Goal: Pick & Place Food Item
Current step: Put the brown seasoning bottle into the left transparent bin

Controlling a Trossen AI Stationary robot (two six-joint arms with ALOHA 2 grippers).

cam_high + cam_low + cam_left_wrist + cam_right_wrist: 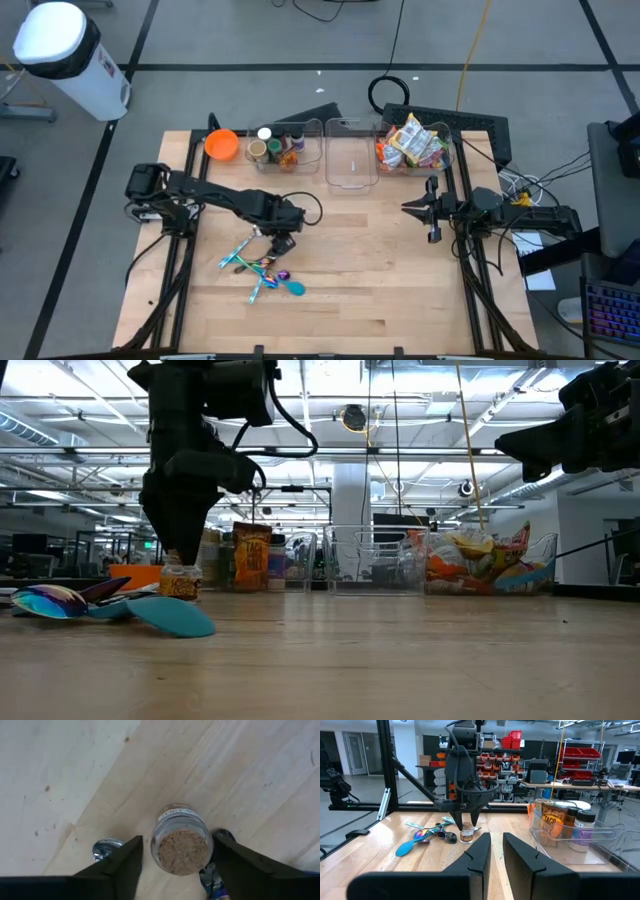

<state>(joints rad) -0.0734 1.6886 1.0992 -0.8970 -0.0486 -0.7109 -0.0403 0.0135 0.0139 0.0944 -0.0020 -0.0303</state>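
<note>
A small spice jar (181, 839) stands upright on the wooden worktop (400, 270), directly between the fingers of the left gripper (176, 855); the fingers are parted to either side of the glass, a slim gap showing at each, so no grip is evident; colourful spoons (262, 267) lie just beside that gripper; well apart, the right gripper (496, 851) hangs above the worktop, its fingers nearly together, holding nothing.
</note>
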